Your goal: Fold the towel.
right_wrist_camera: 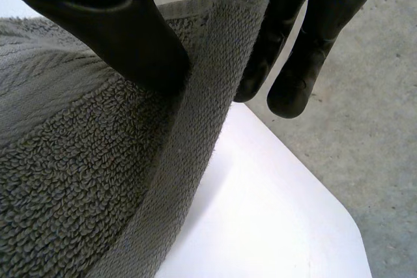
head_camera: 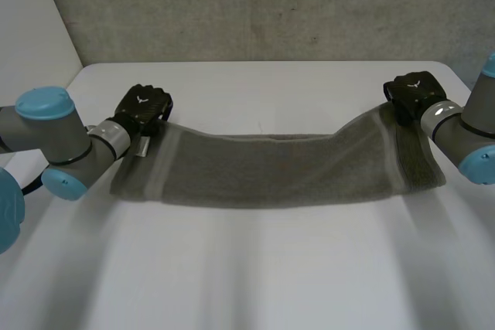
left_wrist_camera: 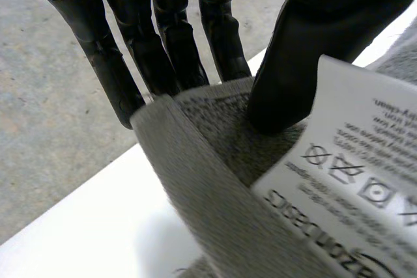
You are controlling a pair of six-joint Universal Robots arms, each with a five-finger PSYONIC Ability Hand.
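towel: a grey terry towel (head_camera: 278, 168) lay stretched sideways across the white counter (head_camera: 255, 284), spanning the gap between the two hands. its middle sagged and its near edge rested on the counter.
left hand: the left hand (head_camera: 141, 110) was at the towel's far left corner. in its wrist view the thumb (left_wrist_camera: 306, 50) pressed the cloth against the fingers (left_wrist_camera: 163, 37), so it was pinching that corner, which was raised off the counter.
care label: a white care label (left_wrist_camera: 352, 180) hung from that same corner, just beside the thumb.
right hand: the right hand (head_camera: 414, 94) was at the far right corner. its wrist view showed the hem clamped between thumb and fingers and lifted clear of the counter.
step in hand: as i judged it, both far corners were gripped and raised but no fold had been laid yet. it looked like the start of folding the far edge over the near one.
next move: it would call for both hands to travel together toward the near edge at an even height. the cloth would need to stay taut so the slack middle did not bunch, with the edges lined up before letting go.
risk: both pinches sat close to the hem, so a corner might slip.
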